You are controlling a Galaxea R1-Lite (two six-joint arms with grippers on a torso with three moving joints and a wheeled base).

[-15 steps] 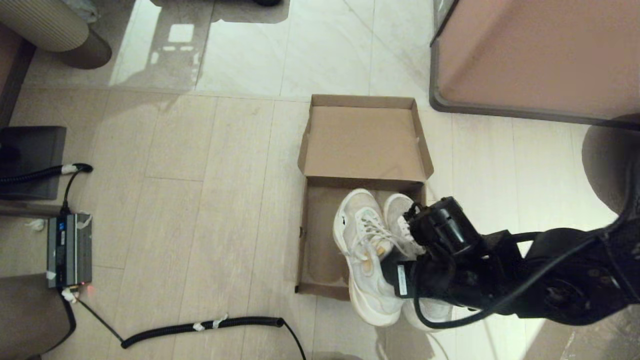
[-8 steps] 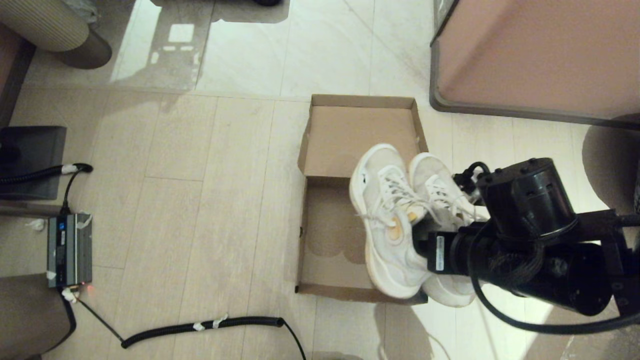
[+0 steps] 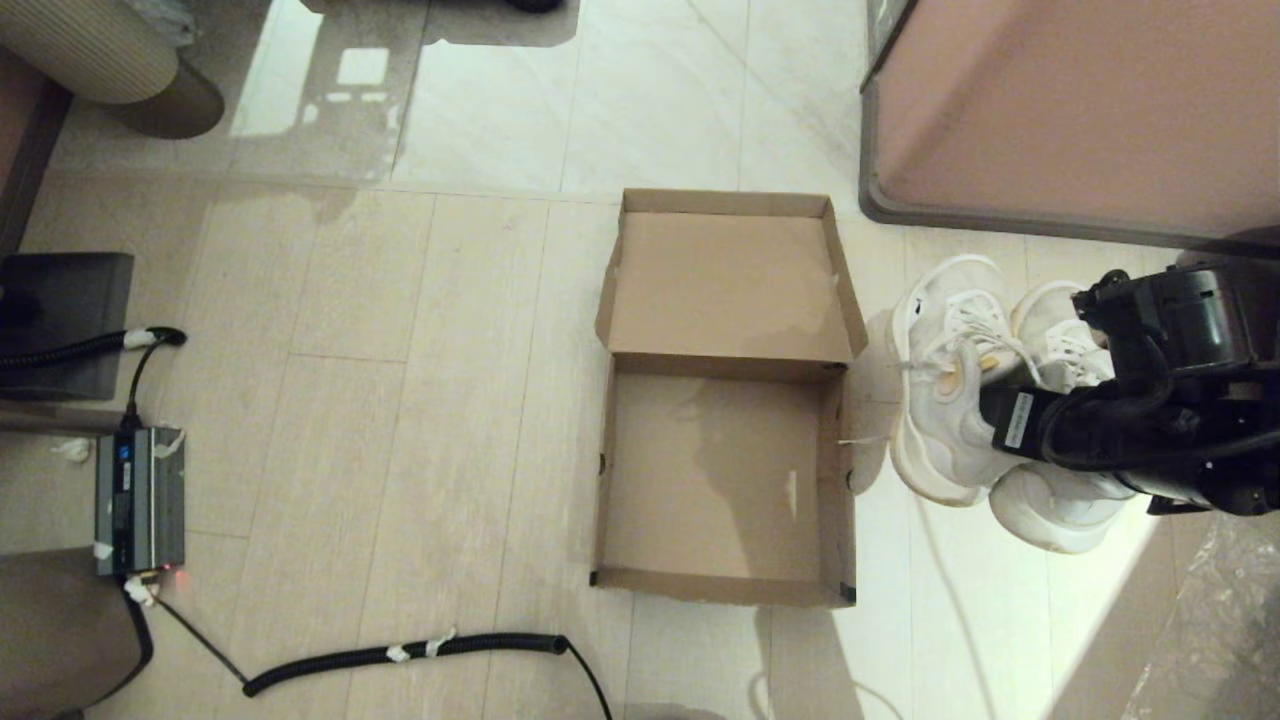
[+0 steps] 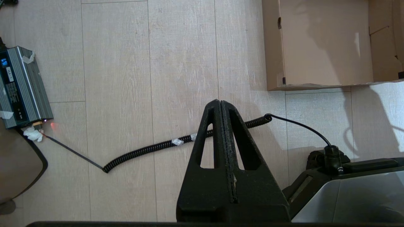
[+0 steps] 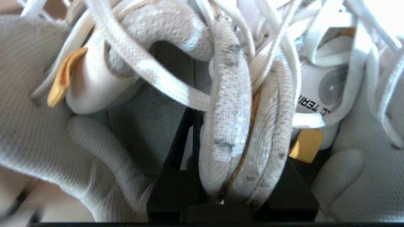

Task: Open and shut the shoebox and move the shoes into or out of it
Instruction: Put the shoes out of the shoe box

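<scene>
head view: the shoebox (image 3: 722, 480) lies open on the floor (image 3: 420, 400), lid folded flat behind its tray, tray bare. the shoes (image 3: 985, 400) hang as a pair off the box's right side, just beside its right wall and clear of it, toes pointing away from the robot. the right claw (image 3: 985, 415) enters at the collars, probably because one pinch there carries both shoes at once. a pinkish furniture block (image 3: 1080, 110) stands close beyond the toes, and the box wall bounds the other side; the bare floor below and nearer the robot looks like the freest place to set down.

left wrist view: the left claw (image 4: 221, 105) is parked above the floor with its jaws pressed together, holding nothing. a coiled cable (image 4: 176, 143) runs beneath it toward a grey power unit (image 4: 19, 85). the box's near corner (image 4: 281, 83) stands apart, so this arm obstructs nothing.

right wrist view: the two inner collars (image 5: 243, 135) are bunched together between the narrow jaws, one black finger (image 5: 176, 151) reaching inside a shoe. loose laces (image 5: 164, 82) drape across and could snag on the box edge.
</scene>
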